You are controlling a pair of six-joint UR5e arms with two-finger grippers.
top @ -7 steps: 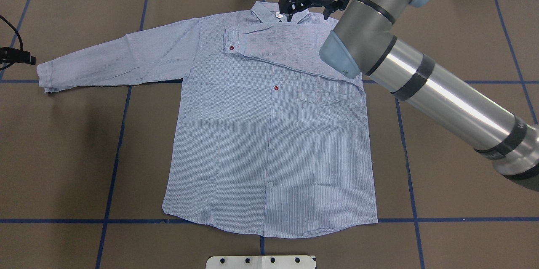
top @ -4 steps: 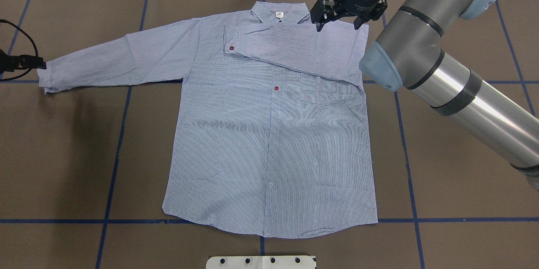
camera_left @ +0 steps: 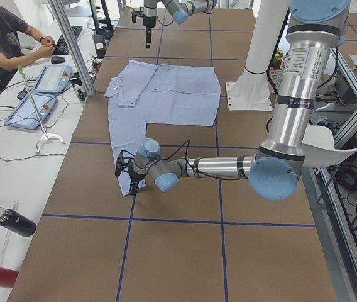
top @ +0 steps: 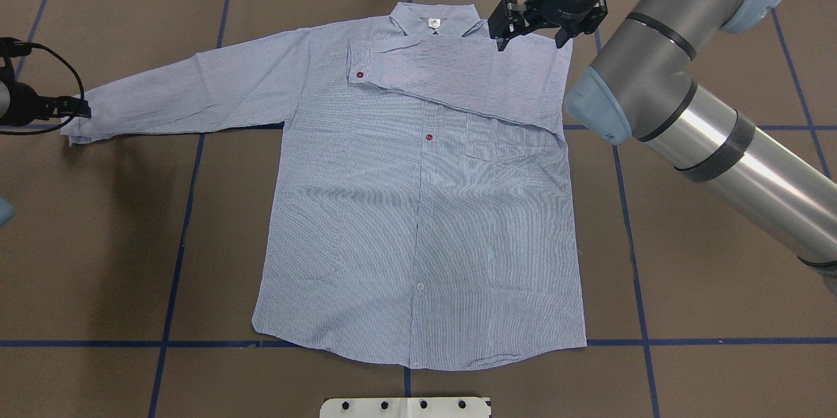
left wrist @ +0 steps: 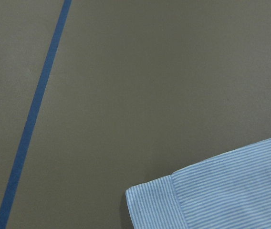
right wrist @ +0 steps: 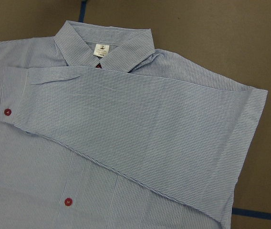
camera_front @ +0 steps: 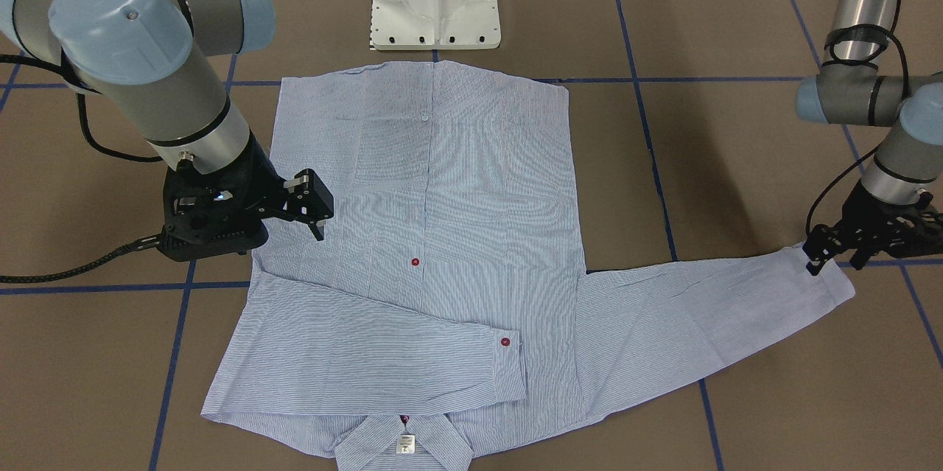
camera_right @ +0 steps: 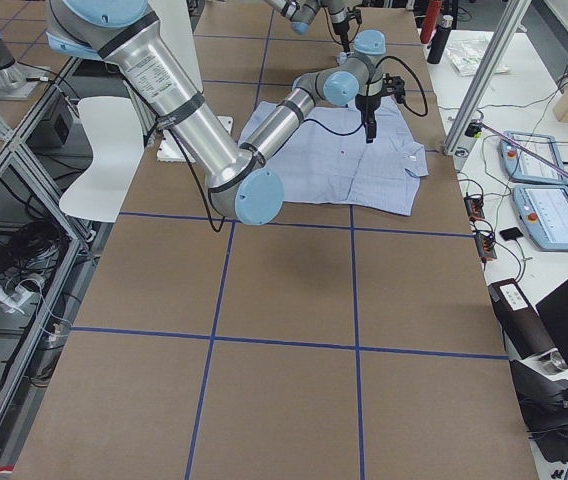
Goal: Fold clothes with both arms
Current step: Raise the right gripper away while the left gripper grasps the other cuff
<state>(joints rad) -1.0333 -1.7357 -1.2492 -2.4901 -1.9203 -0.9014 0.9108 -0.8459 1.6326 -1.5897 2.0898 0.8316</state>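
The shirt (top: 418,209) lies flat, front up, on the brown worktop (top: 686,241), collar (top: 431,17) on the side far from the robot's base and hem towards it. One sleeve is folded in across the chest, its cuff (top: 359,74) with the red button resting near the placket. To my eye that side is done, and it lies there so the body can later be folded over it.

The right gripper (top: 531,44) hangs above that shoulder with its fingers spread wide and nothing between them, clear of the cloth.

The other sleeve (top: 183,87) stretches straight out onto the worktop. The left gripper (camera_front: 832,263) sits right at its cuff end, low to the surface, fingers looking parted. I can't see any cloth pinched, and the wrist camera shows the cuff lying loose on the brown surface. I'd judge it's placed there to take that cuff and carry it across as well.

There are no bins or trays here. The only thing that holds anything is the chest pocket (top: 498,143), and it lies flat; I can't tell whether there's anything inside.
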